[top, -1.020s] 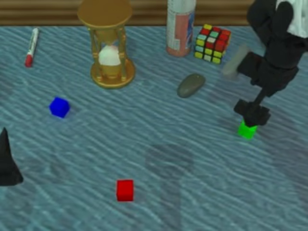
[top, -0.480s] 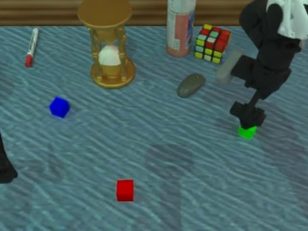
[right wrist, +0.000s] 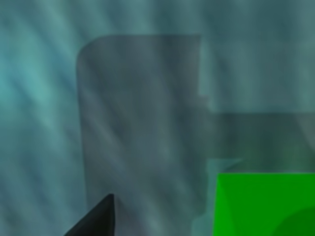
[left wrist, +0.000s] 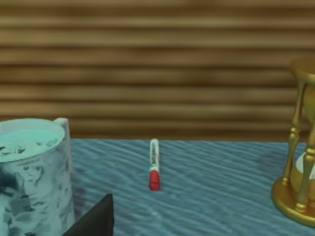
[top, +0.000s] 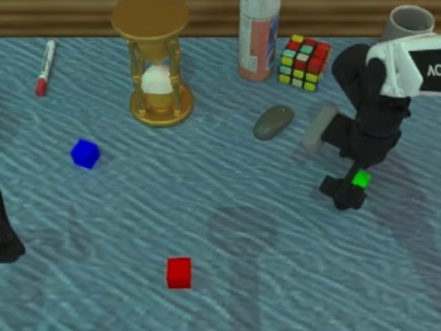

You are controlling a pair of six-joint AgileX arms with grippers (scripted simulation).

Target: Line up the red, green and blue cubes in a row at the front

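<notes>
Right hand over right side of surface, open, not yet holding green cube; cube rests on the surface beside the dark fingers, not held as far as the top view shows. In the right wrist view the green cube fills one corner, plain bright green, no markings, with the hand's shadow on the surface behind it.

Around the hand: grey pebble-shaped object just to its left and farther back; multicoloured puzzle cube and a tall can at the far edge; grey cup at far right corner. Nothing lies between the hand and the near edge.

White arm casing carries partial dark lettering; not legible. Can label unreadable.

Red cube near front, left of centre, plain bright red. Blue cube well to the left, mid-depth, deep blue. Gold hourglass far behind it; red-capped marker far left.

Left hand parked at left edge; cannot tell its grip.
</notes>
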